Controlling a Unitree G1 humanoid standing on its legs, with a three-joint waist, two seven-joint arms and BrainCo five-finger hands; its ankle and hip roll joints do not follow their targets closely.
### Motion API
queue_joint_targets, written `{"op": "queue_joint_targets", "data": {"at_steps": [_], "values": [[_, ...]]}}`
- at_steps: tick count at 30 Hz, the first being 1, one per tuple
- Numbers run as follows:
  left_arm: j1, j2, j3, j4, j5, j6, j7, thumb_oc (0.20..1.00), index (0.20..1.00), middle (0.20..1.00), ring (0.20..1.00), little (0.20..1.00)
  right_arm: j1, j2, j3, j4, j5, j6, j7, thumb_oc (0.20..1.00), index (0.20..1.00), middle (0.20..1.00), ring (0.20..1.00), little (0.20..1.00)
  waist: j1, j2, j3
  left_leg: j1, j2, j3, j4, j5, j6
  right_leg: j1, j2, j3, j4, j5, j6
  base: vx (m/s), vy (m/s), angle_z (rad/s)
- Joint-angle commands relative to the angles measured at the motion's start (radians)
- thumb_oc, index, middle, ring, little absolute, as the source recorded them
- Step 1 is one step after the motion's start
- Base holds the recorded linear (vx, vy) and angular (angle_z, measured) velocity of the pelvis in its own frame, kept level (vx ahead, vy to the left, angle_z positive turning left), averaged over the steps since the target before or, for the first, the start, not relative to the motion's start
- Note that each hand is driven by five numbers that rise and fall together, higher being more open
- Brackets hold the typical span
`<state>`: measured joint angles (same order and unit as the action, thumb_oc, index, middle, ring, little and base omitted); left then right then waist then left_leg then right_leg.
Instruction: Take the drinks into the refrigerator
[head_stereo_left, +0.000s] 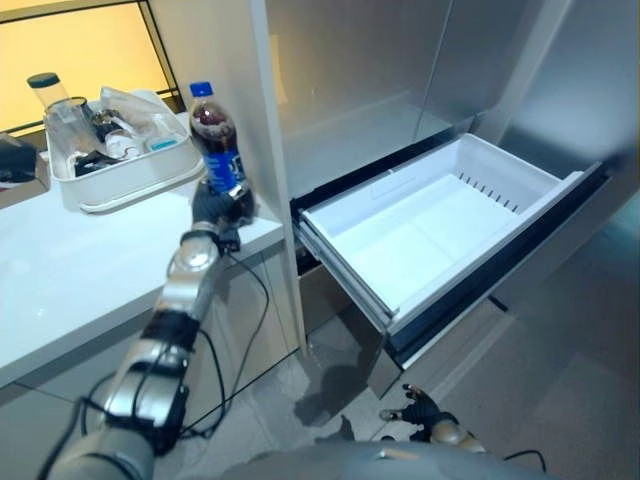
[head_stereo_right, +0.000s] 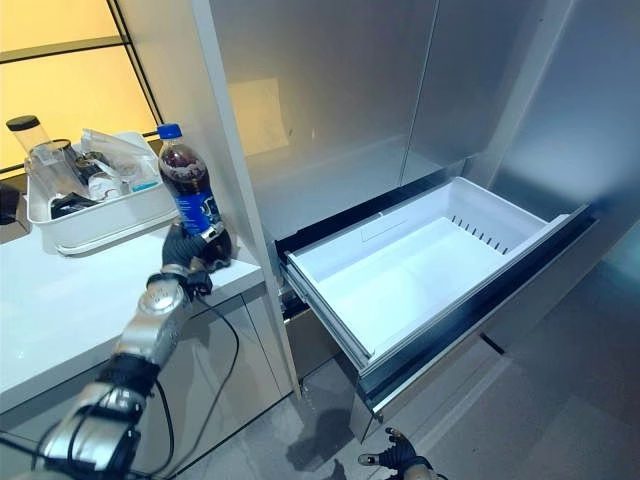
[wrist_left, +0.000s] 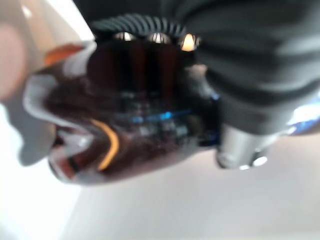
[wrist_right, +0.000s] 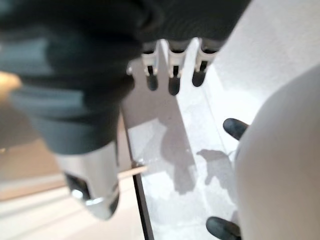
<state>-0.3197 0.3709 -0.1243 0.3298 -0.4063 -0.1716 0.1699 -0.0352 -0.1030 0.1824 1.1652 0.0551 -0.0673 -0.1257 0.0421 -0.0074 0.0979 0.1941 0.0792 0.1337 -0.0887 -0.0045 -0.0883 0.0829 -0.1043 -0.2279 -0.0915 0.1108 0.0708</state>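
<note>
At the counter's (head_stereo_left: 60, 280) right edge, the left hand (head_stereo_left: 222, 207) grips the cola bottle (head_stereo_left: 215, 140) upright; behind it a white tub (head_stereo_left: 130, 175) holds clutter, beside the empty refrigerator drawer (head_stereo_left: 440, 230). Its wrist view shows fingers (wrist_left: 155, 55) wrapped round the bottle. The right hand (wrist_right: 172, 70) hangs relaxed.

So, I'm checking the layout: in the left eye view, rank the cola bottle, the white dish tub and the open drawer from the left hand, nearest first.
1. Cola bottle: held in the left hand, above the counter edge.
2. White dish tub: behind, on the counter.
3. Open drawer: across the cabinet panel, toward the robot's right.

Bottle (head_stereo_left: 214, 139) base sticks out below left hand (head_stereo_left: 222, 205)
</note>
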Motion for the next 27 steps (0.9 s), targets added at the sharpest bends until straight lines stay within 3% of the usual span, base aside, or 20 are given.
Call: {"op": "queue_joint_targets", "data": {"at_steps": [1,5,12,13,17,19,22,24,25,27], "values": [[0.006,-0.034,0.024,-0.135,-0.011,-0.068,-0.074,0.2,0.2,0.2,0.2,0.2,-0.034,-0.012,-0.071,0.069,0.129,-0.043,-0.038,1.0,1.0,1.0,1.0,1.0,0.007,-0.003,0.046,-0.006,-0.075,0.0,0.001,-0.079,0.073,0.034,0.012,-0.024,0.063,-0.053,0.038,-0.04,0.014,-0.02],[0.238,-0.04,0.069,-0.318,-0.041,-0.083,-0.159,0.2,0.2,0.2,0.2,0.2,-0.042,-0.06,-0.242,0.078,0.282,-0.073,-0.073,1.0,1.0,1.0,1.0,1.0,0.031,-0.013,0.056,-0.013,-0.076,-0.008,0.001,-0.082,0.077,0.027,0.012,-0.027,0.065,-0.055,0.037,0.0,0.0,0.0],[0.42,-0.02,0.103,-0.472,-0.08,-0.087,-0.249,0.2,0.2,0.2,0.2,0.2,-0.061,-0.147,-0.426,0.036,0.489,-0.127,-0.11,1.0,1.0,1.0,1.0,1.0,0.05,-0.025,0.059,-0.018,-0.077,-0.015,0.001,-0.088,0.081,0.022,0.012,-0.03,0.072,-0.059,0.036,0.0,0.0,0.0],[0.449,-0.019,0.112,-0.521,-0.114,-0.093,-0.277,0.2,0.2,0.2,0.2,0.2,0.005,-0.296,-0.541,0.078,0.566,-0.145,-0.056,1.0,1.0,1.0,1.0,1.0,0.047,-0.024,0.067,-0.013,-0.075,-0.017,0.001,-0.097,0.079,0.025,0.015,-0.031,0.076,-0.066,0.039,0.0,0.0,0.0],[0.486,-0.004,0.141,-0.567,-0.131,-0.104,-0.302,0.2,0.2,0.2,0.2,0.2,-0.024,-0.292,-0.616,0.037,0.658,-0.185,-0.081,1.0,1.0,1.0,1.0,1.0,0.05,-0.031,0.068,-0.022,-0.078,-0.024,0.001,-0.091,0.083,0.013,0.01,-0.031,0.081,-0.064,0.039,-0.02,0.007,0.11],[0.512,-0.018,0.162,-0.585,-0.137,-0.107,-0.295,0.2,0.2,0.2,0.2,0.2,0.001,-0.285,-0.608,-0.221,0.615,-0.24,-0.146,1.0,1.0,1.0,1.0,1.0,0.044,-0.03,0.069,-0.02,-0.078,-0.021,0.001,-0.09,0.085,0.008,0.01,-0.026,0.086,-0.064,0.038,0.01,0.013,-0.05],[0.528,-0.022,0.202,-0.612,-0.113,-0.092,-0.298,0.2,0.2,0.2,0.2,0.2,0.056,-0.215,-0.637,-0.82,0.427,-0.31,-0.279,1.0,1.0,1.0,1.0,1.0,0.029,-0.025,0.061,-0.015,-0.08,-0.018,0.001,-0.094,0.09,0.008,0.008,-0.019,0.092,-0.065,0.036,0.02,0.026,-0.07],[0.522,-0.018,0.194,-0.616,-0.116,-0.092,-0.304,0.2,0.2,0.2,0.2,0.2,0.044,-0.201,-0.642,-0.835,0.412,-0.31,-0.288,1.0,1.0,1.0,1.0,1.0,0.028,-0.025,0.059,-0.016,-0.082,-0.019,0.001,-0.094,0.092,0.007,0.006,-0.019,0.093,-0.065,0.036,0.0,0.0,0.0],[0.51,-0.02,0.185,-0.611,-0.105,-0.09,-0.304,0.2,0.2,0.2,0.2,0.2,0.007,-0.198,-0.626,-0.965,0.361,-0.316,-0.298,1.0,1.0,1.0,1.0,1.0,0.027,-0.024,0.058,-0.016,-0.083,-0.018,0.001,-0.093,0.093,0.004,0.008,-0.016,0.095,-0.064,0.036,0.0,0.0,0.0],[0.504,-0.025,0.185,-0.617,-0.096,-0.09,-0.311,0.2,0.2,0.2,0.2,0.2,0.002,-0.182,-0.622,-1.016,0.337,-0.312,-0.29,1.0,1.0,1.0,1.0,1.0,0.027,-0.025,0.056,-0.014,-0.083,-0.017,0.001,-0.094,0.094,0.004,0.008,-0.016,0.095,-0.065,0.035,0.0,0.0,0.0]]}}
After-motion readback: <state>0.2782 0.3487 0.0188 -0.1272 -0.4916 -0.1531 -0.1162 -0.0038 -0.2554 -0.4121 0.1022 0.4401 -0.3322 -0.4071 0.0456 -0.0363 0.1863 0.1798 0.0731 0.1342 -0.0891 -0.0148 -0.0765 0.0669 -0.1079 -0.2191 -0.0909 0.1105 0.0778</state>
